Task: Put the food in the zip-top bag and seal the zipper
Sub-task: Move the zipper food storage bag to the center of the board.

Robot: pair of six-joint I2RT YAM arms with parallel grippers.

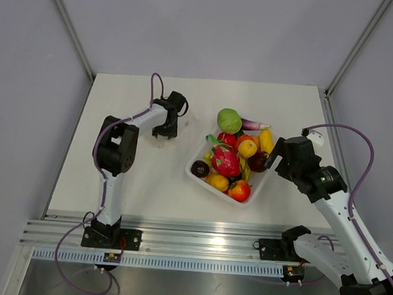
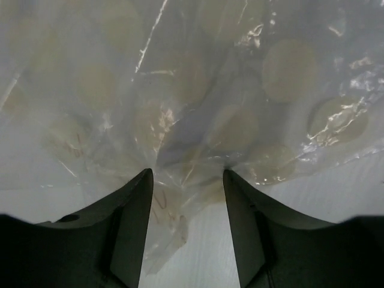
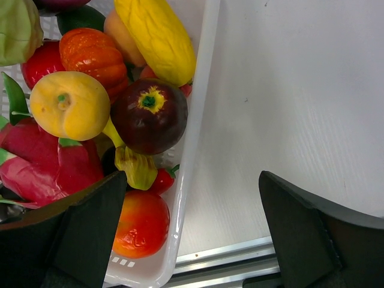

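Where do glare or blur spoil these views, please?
Left wrist: white glints streak the crinkled zip-top bag, hazing what lies beneath. Right wrist: the dark purple fruit is sharp with slight sheen; the right pincer is a dark, featureless mass. Top external: even light, soft shadows.

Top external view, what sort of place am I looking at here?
Probably a lab robot cell, not a kitchen: plain grey walls enclose a white table, two robot arms are bolted to a metal rail at its near edge, and the white tray holds glossy toy food.
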